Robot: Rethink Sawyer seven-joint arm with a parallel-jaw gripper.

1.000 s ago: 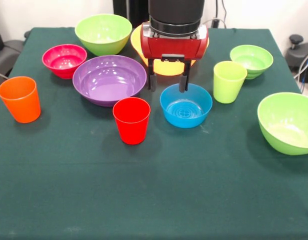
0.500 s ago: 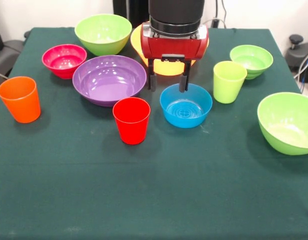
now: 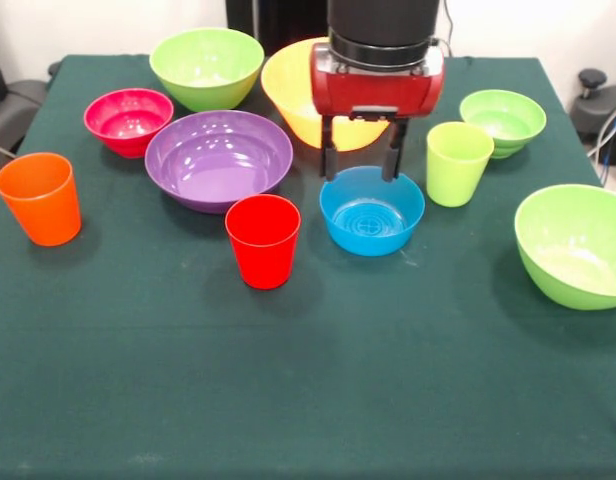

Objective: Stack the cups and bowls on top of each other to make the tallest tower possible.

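Hovering over the far rim of the blue bowl (image 3: pixel 372 210), the gripper (image 3: pixel 361 163) hangs straight down from the top edge, its two fingers spread apart with nothing between them. No tower exists yet: every piece sits apart on the green table (image 3: pixel 308 380), presumably for single picks. The yellow bowl (image 3: pixel 298 90) lies at 11 o'clock from the gripper, the lime green cup (image 3: pixel 457 162) at 3, the red cup (image 3: pixel 263 240) at 8.
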